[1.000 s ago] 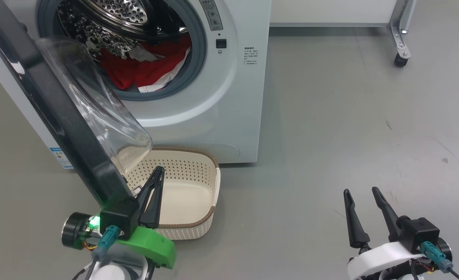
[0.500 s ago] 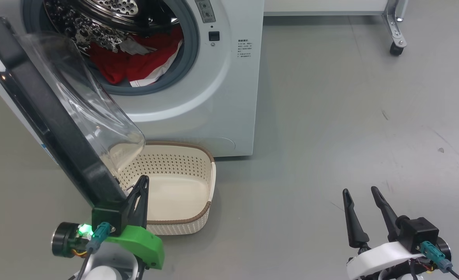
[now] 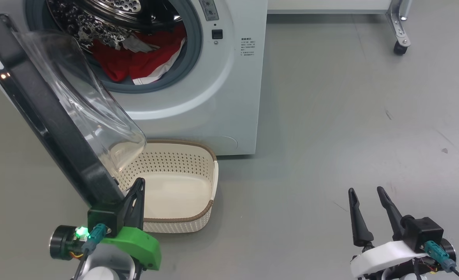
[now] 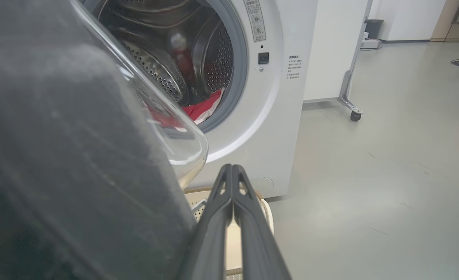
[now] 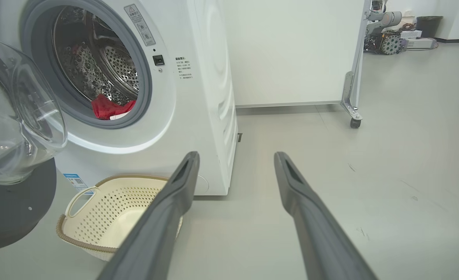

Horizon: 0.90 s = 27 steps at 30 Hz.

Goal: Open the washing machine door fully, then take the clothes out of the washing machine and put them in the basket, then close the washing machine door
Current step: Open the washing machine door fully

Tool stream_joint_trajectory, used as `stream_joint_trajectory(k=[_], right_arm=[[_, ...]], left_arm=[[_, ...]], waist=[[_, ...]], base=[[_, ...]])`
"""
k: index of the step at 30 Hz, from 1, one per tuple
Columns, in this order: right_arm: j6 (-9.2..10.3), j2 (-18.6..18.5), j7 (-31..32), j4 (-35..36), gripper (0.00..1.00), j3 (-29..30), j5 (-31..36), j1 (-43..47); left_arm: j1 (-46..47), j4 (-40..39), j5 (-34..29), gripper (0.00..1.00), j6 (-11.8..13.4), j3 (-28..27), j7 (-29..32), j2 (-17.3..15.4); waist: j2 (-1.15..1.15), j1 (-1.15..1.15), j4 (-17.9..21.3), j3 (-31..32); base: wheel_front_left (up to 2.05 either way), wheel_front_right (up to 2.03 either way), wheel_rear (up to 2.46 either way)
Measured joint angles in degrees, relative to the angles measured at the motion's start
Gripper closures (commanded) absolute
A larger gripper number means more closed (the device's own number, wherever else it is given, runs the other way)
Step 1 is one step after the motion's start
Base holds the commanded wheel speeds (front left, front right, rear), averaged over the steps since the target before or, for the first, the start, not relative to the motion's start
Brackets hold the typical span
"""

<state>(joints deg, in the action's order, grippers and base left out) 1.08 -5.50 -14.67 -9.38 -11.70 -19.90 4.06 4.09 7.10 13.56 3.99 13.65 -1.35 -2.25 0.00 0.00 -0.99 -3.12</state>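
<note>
- The left tool [image 3: 139,183] is closed, with its two dark fingers pressed flat together and nothing between them. It points to the far side, over the near left corner of the basket [image 3: 182,220].
- Just at its left is the lower edge of the washing machine door [image 3: 50,116]. Whether they touch, I cannot tell.
- The right tool [image 3: 365,190] is wide open and holds nothing. It is at the near right above the grey floor [image 3: 330,116], well apart from the machine.
- The door is swung open to the left, and its glass bowl [image 3: 85,101] bulges over the left part of the basket.
- The cream basket stands on the floor, just before the white washing machine [image 3: 221,101].
- The red and white clothes [image 3: 136,64] lie low inside the steel drum [image 3: 77,25].
- At the far right stands a metal leg with a caster [image 3: 398,46].
</note>
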Motion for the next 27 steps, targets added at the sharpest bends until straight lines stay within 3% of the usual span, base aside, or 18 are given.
stream_joint_trajectory(k=[17, 27], right_arm=[[-0.49, 0.2, 0.0, -0.1, 0.00, 1.2, 0.5, 0.0], [-1.00, 0.5, 0.0, -0.3, 0.00, 1.4, 0.9, 0.1]], left_arm=[[0.1, 2.3, 1.6, 1.00, 0.0, 1.2, -1.5, 0.2], [0.0, 3.4, 2.2, 1.00, 0.5, -0.8, -3.1, 0.3]], waist=[[0.00, 0.00, -5.2, 0.4], [0.00, 0.00, -9.4, 1.2]], base=[[0.00, 0.00, 0.00], [0.00, 0.00, 0.00]])
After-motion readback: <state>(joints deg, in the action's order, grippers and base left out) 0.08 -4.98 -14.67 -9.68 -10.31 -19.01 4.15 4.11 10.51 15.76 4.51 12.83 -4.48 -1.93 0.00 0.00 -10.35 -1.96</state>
